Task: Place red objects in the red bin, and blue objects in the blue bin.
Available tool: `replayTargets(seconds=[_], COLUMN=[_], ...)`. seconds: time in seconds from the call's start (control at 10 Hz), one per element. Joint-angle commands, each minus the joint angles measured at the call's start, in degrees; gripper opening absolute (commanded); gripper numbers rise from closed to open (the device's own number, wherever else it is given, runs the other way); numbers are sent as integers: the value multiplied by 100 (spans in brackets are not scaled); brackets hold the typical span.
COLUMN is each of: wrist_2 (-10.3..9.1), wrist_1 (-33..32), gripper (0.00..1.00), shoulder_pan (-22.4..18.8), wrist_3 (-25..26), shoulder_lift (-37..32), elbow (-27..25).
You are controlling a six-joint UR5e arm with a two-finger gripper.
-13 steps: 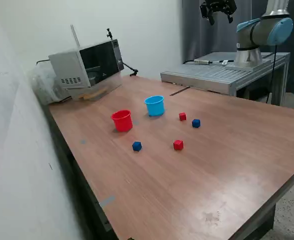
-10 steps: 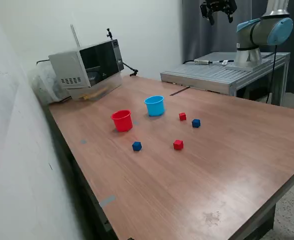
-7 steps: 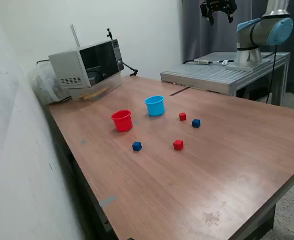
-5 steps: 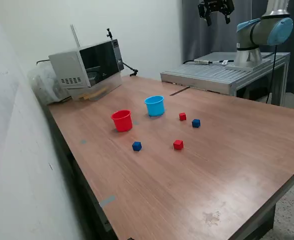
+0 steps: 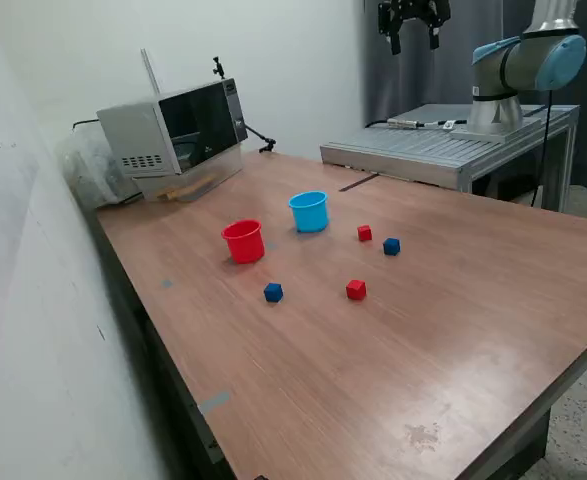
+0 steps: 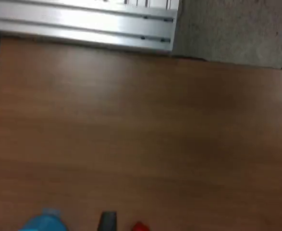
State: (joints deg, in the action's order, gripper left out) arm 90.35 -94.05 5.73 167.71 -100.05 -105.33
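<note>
The table (image 5: 453, 300) fills the frame; at centre sit the red bin (image 5: 243, 241) and blue bin (image 5: 310, 211), cubes scattered lower right of them. The pincer (image 5: 413, 38), top edge, hangs released, empty.

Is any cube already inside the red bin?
No: in the exterior view the red bin looks empty, and all four cubes sit on the table.
</note>
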Motion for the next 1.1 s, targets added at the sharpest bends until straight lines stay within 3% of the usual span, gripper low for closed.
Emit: replayTargets(seconds=[0.0, 0.2, 0.5, 1.0], wrist_2=[-70, -281, -281, -273], wrist_1=[-665, -1018, -1317, -2617], gripper=[100, 100, 100, 100], shoulder_pan=[-256, -615, -976, -898], wrist_3=[-37, -352, -572, -898], shoulder_lift=[545, 1143, 1811, 3332], elbow=[160, 502, 1136, 1102])
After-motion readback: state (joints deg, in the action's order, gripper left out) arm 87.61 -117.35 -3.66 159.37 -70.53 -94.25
